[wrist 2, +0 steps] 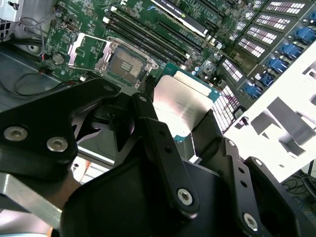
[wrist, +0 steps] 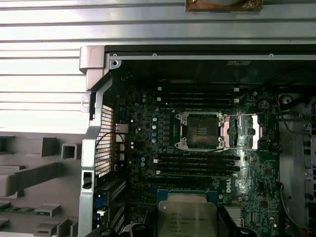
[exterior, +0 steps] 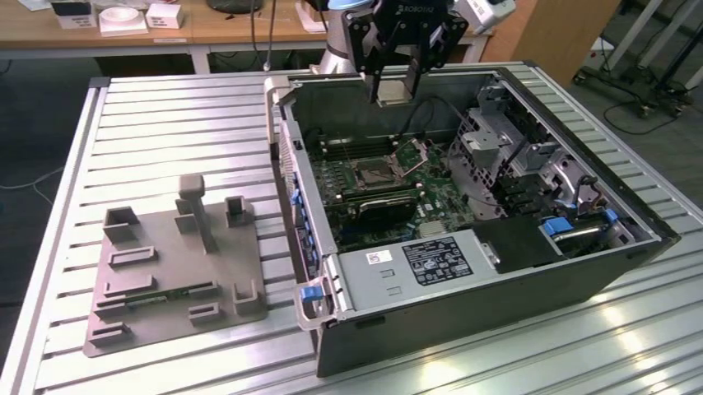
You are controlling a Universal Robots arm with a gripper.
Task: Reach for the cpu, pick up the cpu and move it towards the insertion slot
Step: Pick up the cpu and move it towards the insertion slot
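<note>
grip: my black two-finger gripper (wrist 2: 190, 121) clamped on edges of small flat square silvery-faced cpu (wrist 2: 181, 106), so face stays level w/ board | pose: arm up over open dark pc case (exterior: 615, 271), wrist pointing down, chip in air | tgt: square silver-framed insertion slot (wrist: 200, 130) open, beyond chip, not reached yet

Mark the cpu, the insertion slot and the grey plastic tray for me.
cpu (wrist 2: 183, 106), second wrist view, on its silvery face.
insertion slot (wrist: 200, 130), first wrist view, on its dark centre.
grey plastic tray (exterior: 165, 247), exterior view, on its flat base.
</note>
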